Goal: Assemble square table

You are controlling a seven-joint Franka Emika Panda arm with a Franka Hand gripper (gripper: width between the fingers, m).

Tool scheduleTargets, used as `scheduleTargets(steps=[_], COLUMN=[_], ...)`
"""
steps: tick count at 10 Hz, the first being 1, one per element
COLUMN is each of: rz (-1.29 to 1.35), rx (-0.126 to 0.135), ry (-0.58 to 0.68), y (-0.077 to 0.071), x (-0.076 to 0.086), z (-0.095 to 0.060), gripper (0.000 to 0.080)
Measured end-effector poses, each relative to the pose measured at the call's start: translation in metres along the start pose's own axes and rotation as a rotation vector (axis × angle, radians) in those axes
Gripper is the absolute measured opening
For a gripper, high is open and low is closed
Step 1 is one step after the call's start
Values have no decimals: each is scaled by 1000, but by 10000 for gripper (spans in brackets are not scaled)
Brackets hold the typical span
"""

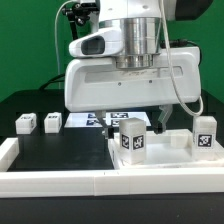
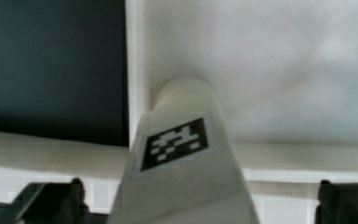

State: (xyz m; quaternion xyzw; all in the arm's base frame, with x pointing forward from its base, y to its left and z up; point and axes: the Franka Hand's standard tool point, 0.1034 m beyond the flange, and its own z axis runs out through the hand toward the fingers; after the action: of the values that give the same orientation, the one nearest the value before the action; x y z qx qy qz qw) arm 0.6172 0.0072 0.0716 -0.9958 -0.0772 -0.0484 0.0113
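Exterior view: Panda arm (image 1: 125, 45) fills the upper centre, with its wrist pointing down over the right half of the black table (image 1: 60, 145). The square tabletop (image 1: 172, 155) lies at lower right of frame, white and tray-like. The tagged leg (image 1: 133, 138) stands upright at the tabletop's left side, lower centre of frame, directly under the arm's hand. The second upright leg (image 1: 205, 133) is at the right edge of frame, on the tabletop's right side. Cannot tell whether either is screwed in.

Two more legs sit on the table at left centre. The outer loose leg (image 1: 24, 123) and inner loose leg (image 1: 51, 122) are near each other, not touching, well apart from the tabletop. The marker board (image 1: 98, 121) lies flat behind at centre, partly hidden by the arm. The long white bar (image 1: 60, 181) runs across the bottom of frame, and the side bar (image 1: 8, 150) runs along the left edge.

Wrist view: gripper (image 2: 194, 203) is spread wide with nothing held. Its dark fingertips (image 2: 51, 200) show in the two lower corners. The tagged leg rises between them with its tag facing the camera. A gap shows on both sides, so there is no contact. White tabletop surface lies behind the leg at upper right, black table at upper left.
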Motion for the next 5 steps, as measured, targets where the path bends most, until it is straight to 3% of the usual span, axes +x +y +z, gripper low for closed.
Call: scheduleTargets(steps=[4,5], rz=[-144,-144], rx=[-1,-1], ry=[1,1], y=[3,4], x=[0,0], z=[-1,-1], gripper=[644,487])
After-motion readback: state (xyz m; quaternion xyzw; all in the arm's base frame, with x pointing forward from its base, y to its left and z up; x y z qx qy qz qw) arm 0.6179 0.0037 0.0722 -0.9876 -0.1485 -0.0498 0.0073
